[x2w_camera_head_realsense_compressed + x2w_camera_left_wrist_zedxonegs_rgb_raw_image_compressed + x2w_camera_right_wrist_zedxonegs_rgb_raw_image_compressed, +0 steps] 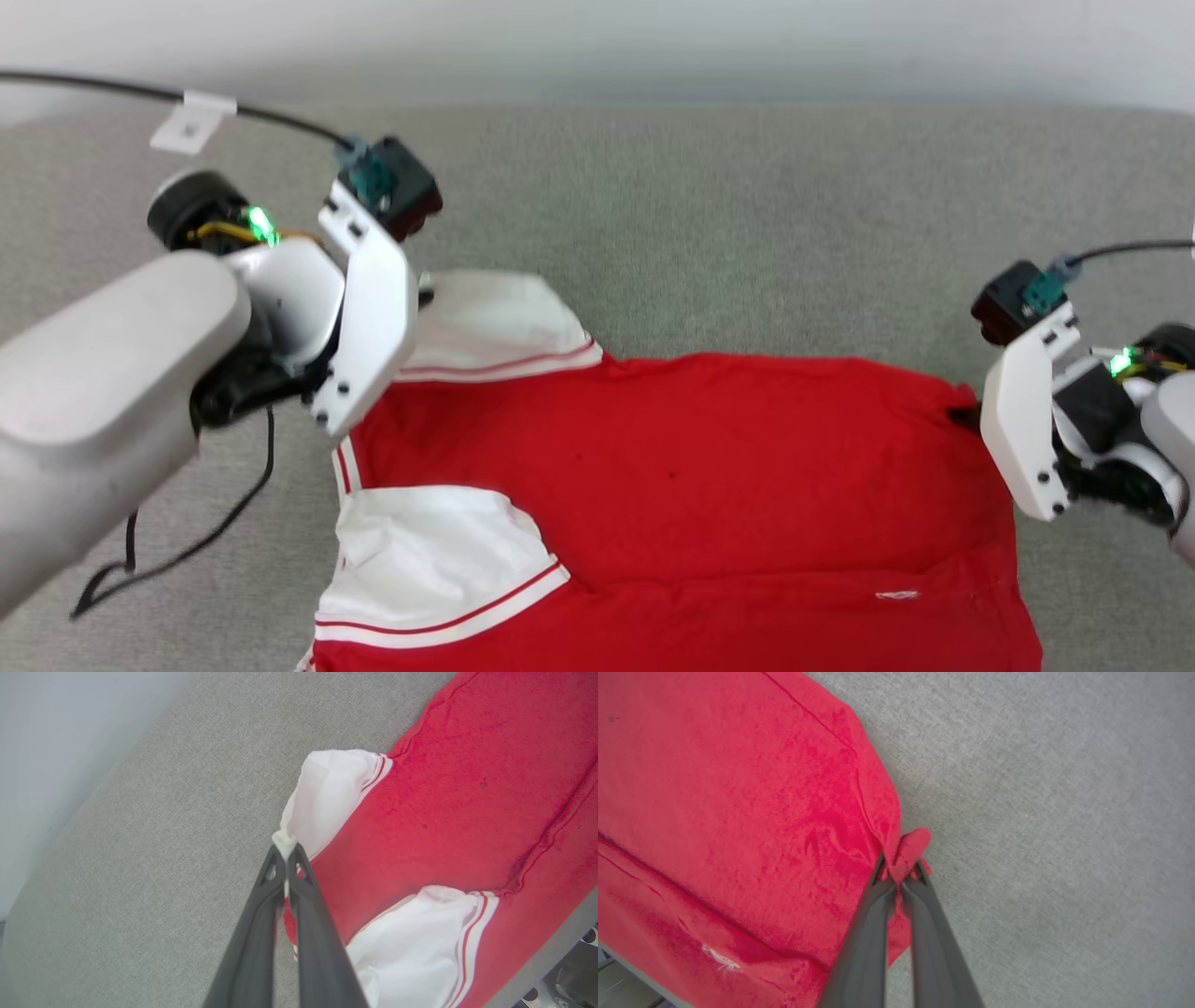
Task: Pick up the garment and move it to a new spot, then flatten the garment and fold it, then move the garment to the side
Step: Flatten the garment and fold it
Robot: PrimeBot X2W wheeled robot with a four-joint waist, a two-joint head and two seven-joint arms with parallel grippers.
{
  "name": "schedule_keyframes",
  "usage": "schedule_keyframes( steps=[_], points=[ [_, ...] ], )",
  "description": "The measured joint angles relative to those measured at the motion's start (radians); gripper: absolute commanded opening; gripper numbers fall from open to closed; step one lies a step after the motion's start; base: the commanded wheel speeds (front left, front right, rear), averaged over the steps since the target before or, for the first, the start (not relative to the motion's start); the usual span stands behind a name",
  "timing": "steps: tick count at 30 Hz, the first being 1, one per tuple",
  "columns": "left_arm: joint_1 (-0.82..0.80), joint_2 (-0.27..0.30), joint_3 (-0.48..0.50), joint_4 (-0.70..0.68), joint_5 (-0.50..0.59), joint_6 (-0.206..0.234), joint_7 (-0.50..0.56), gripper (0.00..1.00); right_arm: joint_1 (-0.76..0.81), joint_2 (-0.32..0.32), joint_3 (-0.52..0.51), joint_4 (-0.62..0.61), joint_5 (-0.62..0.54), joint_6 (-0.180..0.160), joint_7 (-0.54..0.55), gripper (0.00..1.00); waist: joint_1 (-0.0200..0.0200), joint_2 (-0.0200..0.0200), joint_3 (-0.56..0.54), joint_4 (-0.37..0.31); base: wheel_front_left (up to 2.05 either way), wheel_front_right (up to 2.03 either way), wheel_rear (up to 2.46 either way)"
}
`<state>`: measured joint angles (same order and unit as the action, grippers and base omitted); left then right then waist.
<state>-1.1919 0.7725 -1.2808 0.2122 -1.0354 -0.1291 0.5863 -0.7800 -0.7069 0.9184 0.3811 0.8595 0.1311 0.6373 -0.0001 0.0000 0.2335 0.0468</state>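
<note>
The garment [672, 485] lies spread on the grey surface, plain red side up, with its two white sleeves at the left. In the left wrist view my left gripper [285, 853] is shut on the tip of the far white sleeve [327, 798]; the near sleeve [420, 938] lies loose. In the right wrist view my right gripper [903, 870] is shut on a bunched red corner of the garment [738, 788]. From the head, the left wrist plate [369, 308] covers the far sleeve's end, and the right wrist plate [1022, 429] sits at the garment's far right corner.
A grey cloth-covered surface [747, 233] runs back to a pale wall [597, 47]. A black cable [187, 541] loops on the surface at the left, under my left arm. The surface's front edge [551, 947] passes close beside the garment.
</note>
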Motion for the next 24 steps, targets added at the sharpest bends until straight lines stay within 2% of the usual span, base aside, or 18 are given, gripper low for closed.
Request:
schedule_keyframes(
  steps=[11,14,19,24],
  points=[
    [0.19,0.118,-0.001,-0.164,-0.025,0.001,0.024,0.0,0.125,-0.038,0.035,0.007,0.038,0.0,-0.119,0.0,0.0,0.0,-0.16,0.018,0.0,0.0,0.0],
    [0.241,0.152,-0.001,-0.208,-0.026,0.015,0.038,0.0,0.15,-0.052,0.037,-0.001,0.046,0.0,-0.136,0.0,-0.0001,0.0,-0.191,0.022,0.0,0.0,0.0],
    [0.34,0.195,-0.001,-0.26,-0.026,0.039,0.052,0.0,0.196,-0.081,0.044,-0.045,0.048,0.0,-0.159,0.0,-0.0001,0.0,-0.212,0.03,0.0,0.0,0.0],
    [0.443,0.21,-0.001,-0.27,-0.021,0.053,0.052,0.0,0.243,-0.111,0.046,-0.087,0.047,0.0,-0.16,0.0,-0.0001,0.0,-0.206,0.028,0.0,0.0,0.0]
  ],
)
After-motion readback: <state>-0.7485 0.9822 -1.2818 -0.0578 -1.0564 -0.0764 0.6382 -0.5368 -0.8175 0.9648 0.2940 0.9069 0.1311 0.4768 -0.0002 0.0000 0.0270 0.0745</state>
